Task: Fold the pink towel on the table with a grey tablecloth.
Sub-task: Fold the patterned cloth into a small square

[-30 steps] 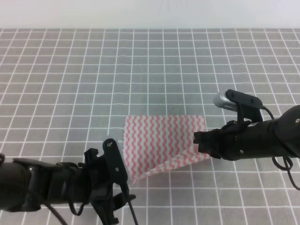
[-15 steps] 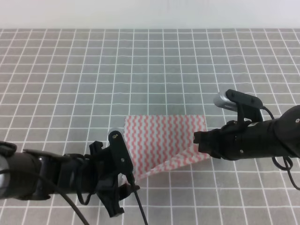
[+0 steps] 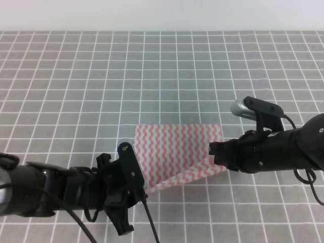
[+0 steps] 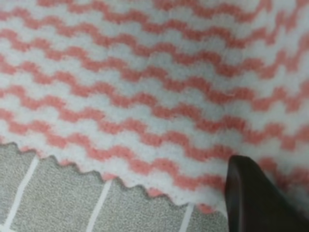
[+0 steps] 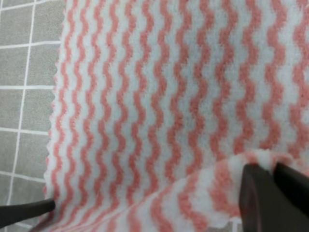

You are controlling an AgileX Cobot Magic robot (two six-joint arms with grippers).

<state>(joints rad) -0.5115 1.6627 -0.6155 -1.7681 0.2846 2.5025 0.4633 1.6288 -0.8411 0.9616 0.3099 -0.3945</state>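
The pink towel (image 3: 174,147) lies on the table with a grey tablecloth (image 3: 152,66), its near right corner lifted off the cloth. My right gripper (image 3: 212,152) is at that raised right edge. In the right wrist view its fingers (image 5: 258,198) are pressed together with a fold of the pink towel (image 5: 169,96) between them. My left gripper (image 3: 140,191) sits at the towel's near left corner. The left wrist view is filled by the pink towel (image 4: 145,87), with one dark finger (image 4: 246,193) at its scalloped edge and the other hidden.
Grey gridded cloth (image 4: 48,198) shows beside the towel's edge. A thin dark finger of the left gripper (image 5: 24,212) pokes into the right wrist view at the towel's corner. The white wall (image 3: 162,15) bounds the table's far edge.
The left arm has slid right and forward, bringing its gripper up to the towel's near left corner. The right gripper and the lifted corner have stayed put.
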